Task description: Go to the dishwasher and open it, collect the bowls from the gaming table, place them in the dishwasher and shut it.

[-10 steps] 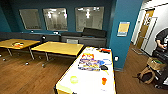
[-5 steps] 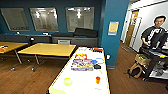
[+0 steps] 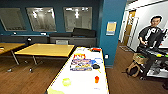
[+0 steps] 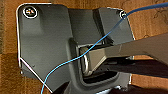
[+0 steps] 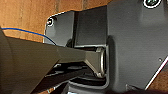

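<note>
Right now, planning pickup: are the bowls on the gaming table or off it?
On it: yellow-green bowl and orange-red bowl sit on the gaming table.

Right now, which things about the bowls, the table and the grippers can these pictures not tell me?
- Yellow-green bowl, head view: too blurred to tell if anything is inside.
- Orange-red bowl, head view: small and blurred; its shape is unclear.
- White-topped gaming table: near end cut off by the picture's bottom edge.
- Board-game boxes: print unreadable.
- Both grippers' fingers, wrist views: hidden behind the robot's own dark plate.
</note>
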Available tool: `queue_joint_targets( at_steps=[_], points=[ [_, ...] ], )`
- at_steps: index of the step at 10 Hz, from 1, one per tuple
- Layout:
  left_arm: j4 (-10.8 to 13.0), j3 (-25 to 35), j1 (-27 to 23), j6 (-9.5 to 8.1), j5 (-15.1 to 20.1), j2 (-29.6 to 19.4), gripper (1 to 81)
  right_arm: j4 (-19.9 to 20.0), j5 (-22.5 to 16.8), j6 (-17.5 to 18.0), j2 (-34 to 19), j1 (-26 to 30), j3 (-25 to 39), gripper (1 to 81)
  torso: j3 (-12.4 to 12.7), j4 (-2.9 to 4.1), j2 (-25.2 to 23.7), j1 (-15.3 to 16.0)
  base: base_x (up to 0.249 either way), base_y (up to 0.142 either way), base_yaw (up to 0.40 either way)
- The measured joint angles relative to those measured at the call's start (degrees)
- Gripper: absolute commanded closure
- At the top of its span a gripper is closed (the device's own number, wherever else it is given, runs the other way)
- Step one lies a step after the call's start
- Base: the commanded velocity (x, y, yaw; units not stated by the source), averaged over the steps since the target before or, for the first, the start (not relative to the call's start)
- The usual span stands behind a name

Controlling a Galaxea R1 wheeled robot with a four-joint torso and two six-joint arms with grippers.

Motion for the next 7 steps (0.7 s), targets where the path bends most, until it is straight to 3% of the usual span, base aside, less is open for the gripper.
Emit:
queue_joint_targets(
  at_steps=[2, 7],
  points=[
    [0.0, 0.0, -0.22, 0.0, -0.13, 0.0, 1.0, 0.0, 0.0, 0.0, 0.0, 0.0, 0.0, 1.0, 0.0, 0.0, 0.0, 0.0, 0.0, 0.0, 0.0],
    [0.0, 0.0, -0.16, -0.02, -0.05, 0.05, 1.0, -0.02, 0.0, 0.0, -0.04, -0.02, 0.0, 1.0, 0.0, 0.0, 0.0, 0.0, 0.0, 0.094, 0.0]
  ],
)
